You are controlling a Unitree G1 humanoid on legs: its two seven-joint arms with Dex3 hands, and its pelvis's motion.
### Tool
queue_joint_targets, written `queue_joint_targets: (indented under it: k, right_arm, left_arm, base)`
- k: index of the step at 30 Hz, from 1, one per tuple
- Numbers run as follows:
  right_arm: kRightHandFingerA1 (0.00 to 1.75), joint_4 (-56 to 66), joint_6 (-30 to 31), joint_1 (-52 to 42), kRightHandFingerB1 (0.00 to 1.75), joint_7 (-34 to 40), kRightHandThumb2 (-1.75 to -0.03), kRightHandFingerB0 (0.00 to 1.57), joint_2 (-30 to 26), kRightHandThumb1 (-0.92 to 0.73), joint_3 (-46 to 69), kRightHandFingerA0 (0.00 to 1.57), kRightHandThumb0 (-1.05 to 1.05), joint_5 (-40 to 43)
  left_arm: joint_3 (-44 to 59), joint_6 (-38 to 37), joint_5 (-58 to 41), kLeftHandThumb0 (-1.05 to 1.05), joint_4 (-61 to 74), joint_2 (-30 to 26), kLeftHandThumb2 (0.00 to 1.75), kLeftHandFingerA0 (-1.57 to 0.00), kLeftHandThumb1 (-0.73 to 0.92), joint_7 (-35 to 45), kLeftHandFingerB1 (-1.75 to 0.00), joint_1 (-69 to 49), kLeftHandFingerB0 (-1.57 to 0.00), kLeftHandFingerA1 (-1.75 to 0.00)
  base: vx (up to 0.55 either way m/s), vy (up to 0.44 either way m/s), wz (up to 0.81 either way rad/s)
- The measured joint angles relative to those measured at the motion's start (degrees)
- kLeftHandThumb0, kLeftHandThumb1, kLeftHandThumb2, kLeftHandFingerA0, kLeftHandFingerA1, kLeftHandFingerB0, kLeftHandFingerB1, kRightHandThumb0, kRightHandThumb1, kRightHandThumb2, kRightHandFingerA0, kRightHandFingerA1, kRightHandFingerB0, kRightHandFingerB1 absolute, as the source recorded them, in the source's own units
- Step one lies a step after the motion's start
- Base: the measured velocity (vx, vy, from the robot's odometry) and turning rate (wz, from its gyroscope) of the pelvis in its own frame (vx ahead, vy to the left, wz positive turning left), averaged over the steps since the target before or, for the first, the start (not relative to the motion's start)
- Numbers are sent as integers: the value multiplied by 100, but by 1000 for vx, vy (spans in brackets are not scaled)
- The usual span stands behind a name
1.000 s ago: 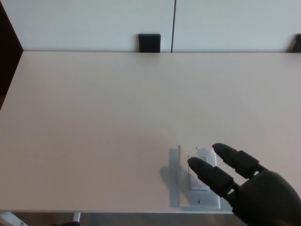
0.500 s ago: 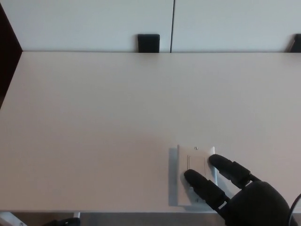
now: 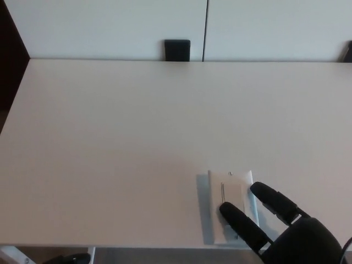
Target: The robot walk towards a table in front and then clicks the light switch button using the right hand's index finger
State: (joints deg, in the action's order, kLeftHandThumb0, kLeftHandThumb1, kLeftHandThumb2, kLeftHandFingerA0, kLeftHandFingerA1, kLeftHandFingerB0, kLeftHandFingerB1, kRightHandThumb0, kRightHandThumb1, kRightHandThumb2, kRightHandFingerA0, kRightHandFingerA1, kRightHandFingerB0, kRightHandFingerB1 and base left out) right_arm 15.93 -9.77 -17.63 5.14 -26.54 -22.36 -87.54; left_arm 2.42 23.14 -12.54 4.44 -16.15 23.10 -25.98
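Note:
A white light switch plate lies flat on the white table, close to the near edge and right of centre. My black right hand comes in from the bottom right with its fingers spread apart. One fingertip lies over the lower part of the rocker button, the other finger over the plate's right edge. Whether the fingertip presses the button cannot be told. The plate's lower right corner is hidden by the hand. My left hand shows in part at the bottom left.
A white partition wall rises behind the table's far edge, with a small black bracket at its base and another at the far right. A dark gap borders the table's left side.
My right hand has drawn back toward the near edge and lower, uncovering more of the switch plate. The view has shifted slightly.

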Motion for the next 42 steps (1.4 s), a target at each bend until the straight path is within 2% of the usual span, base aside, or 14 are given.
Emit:
queue_joint_targets:
  k: [5,10,18,19,20,21,22,26,27,33,34,35,41,42]
  right_arm:
    - [7,699,75,-392,7,-14,-105,0,-222,-63,275,0,-93,111]
    - [0,1805,30,-883,0,61,-111,0,-324,-79,951,0,-104,504]
    - [5,2823,-272,-2164,0,359,-110,0,-356,-76,2159,0,-102,1294]
    - [1,2887,-332,-2408,9,415,-110,12,-346,-76,2326,0,-104,1404]
    - [1,2895,-391,-2626,9,502,-110,12,-319,-76,2456,0,-104,1482]
    - [0,2889,-454,-2851,23,589,-68,6,-288,-79,2582,0,-86,1560]
    - [0,2875,-494,-2986,23,643,-68,6,-269,-79,2653,0,-86,1609]
    - [16,2595,-821,-3803,25,1048,-64,12,-116,-81,3063,0,-84,1973]
    - [9,2468,-907,-3970,19,1150,-107,10,-72,-71,3137,0,-94,2065]
    - [11,1109,-1334,-4517,20,1608,-102,10,57,-66,3275,0,-91,2546]
    - [14,857,-1402,-4534,23,1653,-64,3,67,-79,3275,0,-81,2640]
    - [12,674,-1446,-4544,19,1670,-104,9,82,-68,3274,0,-92,2720]
    - [21,-830,-1547,-4062,24,1646,-103,9,178,-66,3163,0,-86,3221]
    - [19,-1102,-1548,-3898,18,1632,-103,8,189,-67,3141,0,-88,3298]
  left_arm:
    - [14,51,-2,-23,15,1,68,-25,78,1,-38,4,-17,-45]
    - [18,56,-2,-23,12,4,68,-25,79,6,-39,22,-17,-45]
    - [22,58,-2,-25,11,22,68,-27,74,5,-39,28,-18,-46]
    - [22,59,-1,-26,10,24,69,-27,76,3,-39,31,-18,-46]
    - [22,59,-1,-26,9,24,69,-27,76,3,-39,37,-18,-46]
    - [23,59,0,-27,9,24,69,-27,76,3,-39,37,-18,-46]
    - [23,59,1,-27,8,23,69,-27,76,2,-39,37,-18,-46]
    - [22,59,2,-25,9,23,68,-26,75,2,-38,37,-17,-45]
    - [22,60,1,-26,9,23,68,-27,73,2,-39,34,-18,-47]
    - [43,60,1,-24,-22,22,68,-26,78,3,-39,18,-18,-46]
    - [46,60,0,-25,-23,22,68,-25,77,4,-39,18,-18,-45]
    - [51,60,0,-26,-23,21,68,-26,76,4,-39,18,-18,-46]
    - [55,59,1,-25,-37,21,68,-27,75,4,-39,15,-19,-46]
    - [55,59,0,-25,-41,21,68,-28,75,4,-39,15,-19,-46]
  base:
    - [0,0,0]
    - [0,0,0]
    - [0,0,0]
    - [0,0,0]
    - [0,0,0]
    - [0,0,0]
    - [0,0,0]
    - [0,0,0]
    - [0,0,0]
    - [0,0,0]
    - [0,0,0]
    - [0,0,0]
    - [0,0,0]
    - [0,0,0]
